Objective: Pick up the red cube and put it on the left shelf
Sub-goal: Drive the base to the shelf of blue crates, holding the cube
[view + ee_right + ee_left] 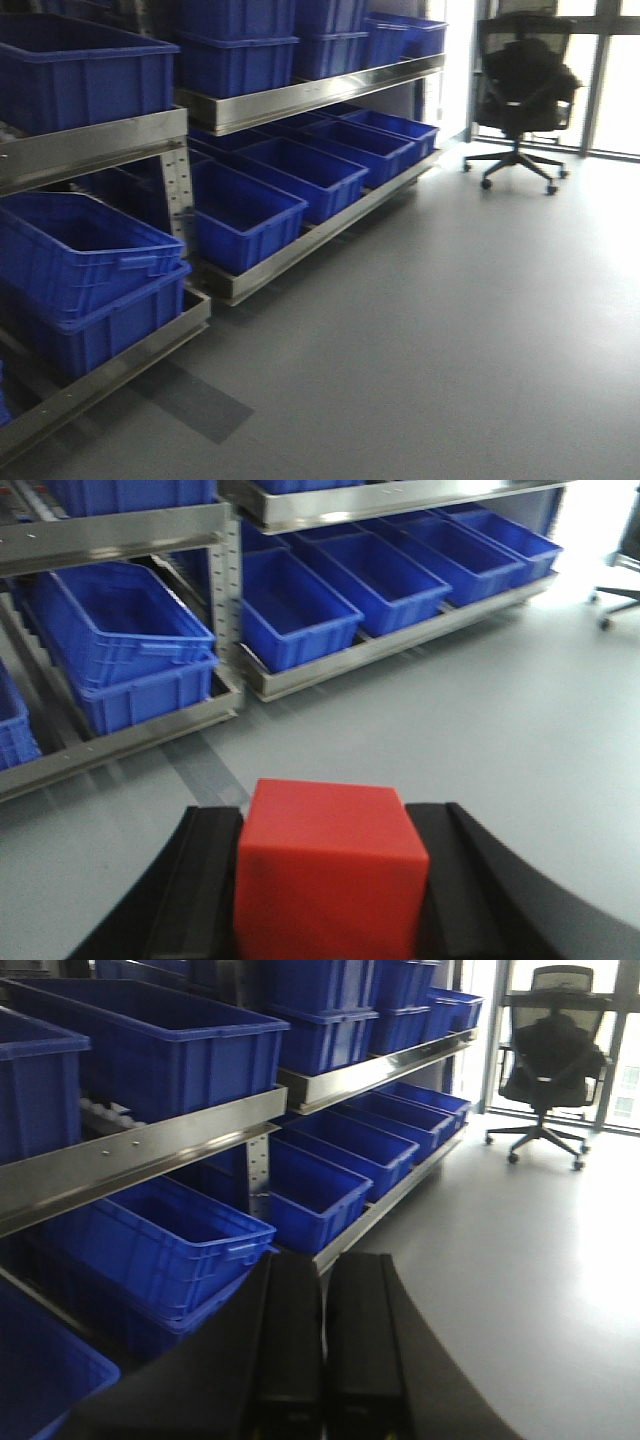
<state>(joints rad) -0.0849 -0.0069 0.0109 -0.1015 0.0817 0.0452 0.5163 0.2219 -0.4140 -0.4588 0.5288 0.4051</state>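
red cube (328, 865) is being clamped squarely between the black fingers of the right gripper (326, 890), above the grey floor (500, 710) and well apart from the left shelf (120, 530). deep-blue bins (300, 605) are being carried in rows on that steel rack. the left gripper (326, 1350) is being held with its fingers pressed together on nothing.

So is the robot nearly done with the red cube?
About halfway. Done: the cube is picked up, pinched in the right gripper. In hand: it is held facing the shelf, with floor between them. Left: set it on the shelf and let go. The left gripper is shut and empty.
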